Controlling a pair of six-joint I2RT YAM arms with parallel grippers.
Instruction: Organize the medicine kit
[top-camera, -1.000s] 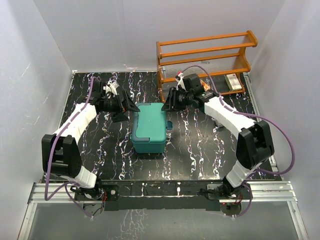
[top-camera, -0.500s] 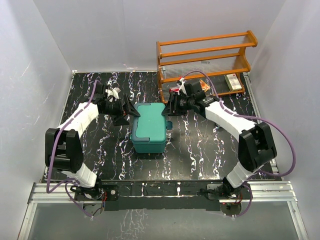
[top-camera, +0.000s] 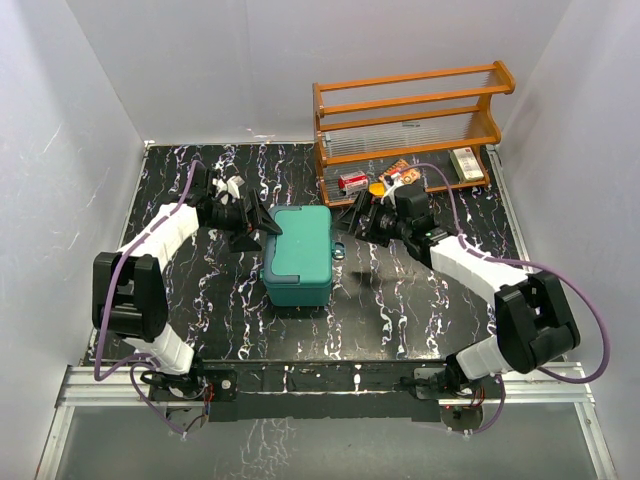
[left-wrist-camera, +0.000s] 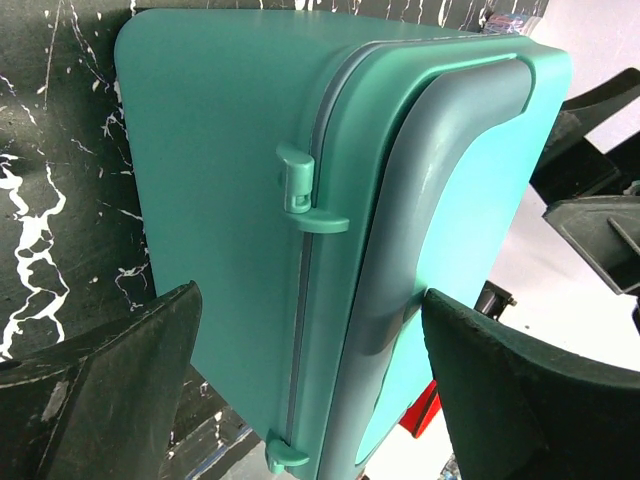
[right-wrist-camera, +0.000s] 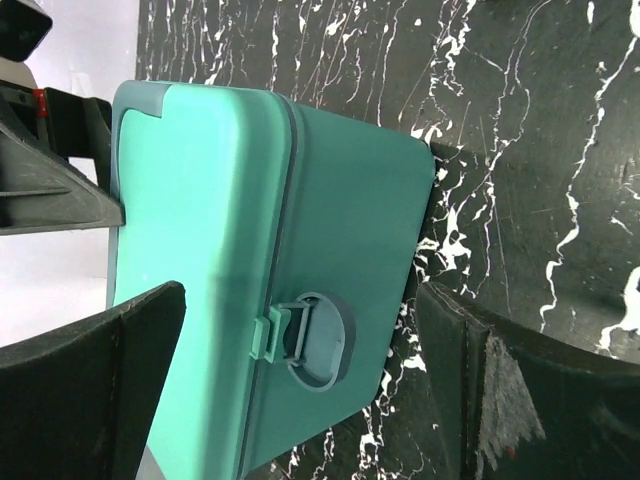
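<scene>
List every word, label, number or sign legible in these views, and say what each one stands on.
No text can be read in any view.
The teal-green plastic medicine kit: plain lid and sides, no label visible.
The small red box, colourful packet and pale box at the orange wooden rack: printing too small to read.

I count one medicine kit (top-camera: 298, 257), with one round latch (right-wrist-camera: 310, 342) and two hinge clips (left-wrist-camera: 296, 185) on it. One orange wooden rack (top-camera: 410, 110). Four small items at its base: one red box (top-camera: 352, 181), one orange round thing (top-camera: 377, 187), one printed packet (top-camera: 400, 171), one pale box (top-camera: 463, 161). Two grippers: left gripper (top-camera: 268, 225), right gripper (top-camera: 352, 226). One marbled table (top-camera: 400, 300).
</scene>
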